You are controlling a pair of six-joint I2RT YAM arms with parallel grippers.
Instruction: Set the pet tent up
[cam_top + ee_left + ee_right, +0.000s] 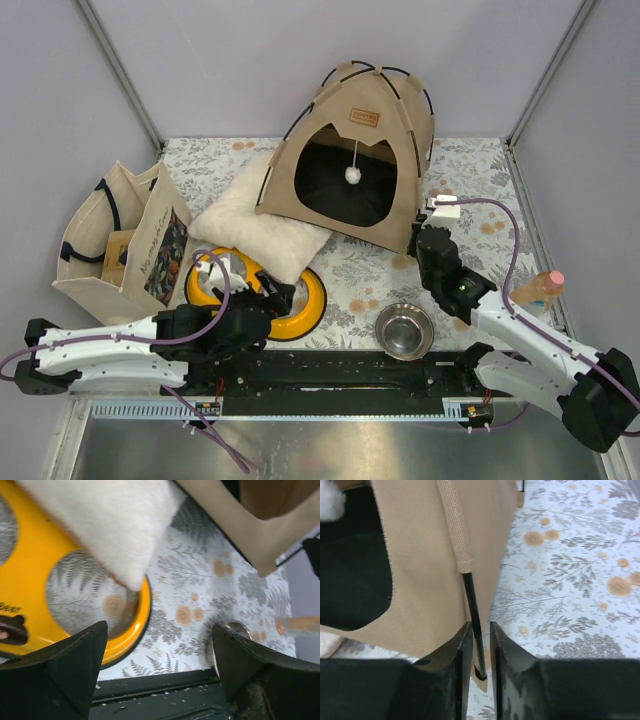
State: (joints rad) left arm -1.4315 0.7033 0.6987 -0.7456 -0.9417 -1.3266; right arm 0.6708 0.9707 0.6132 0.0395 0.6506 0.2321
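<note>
The tan pet tent stands upright at the back centre, with its black poles arched, its brown label above the opening and its white pompom hanging in the opening. My right gripper is at the tent's front right corner. In the right wrist view its jaws are nearly together around a thin black pole, whose end sits in the canvas corner tab. My left gripper hovers open and empty well above the yellow feeder ring, away from the tent.
A white fluffy cushion lies left of the tent, overlapping the yellow ring. A cream tote bag stands at the left. A steel bowl sits at the front centre. A peach bottle is at the right wall.
</note>
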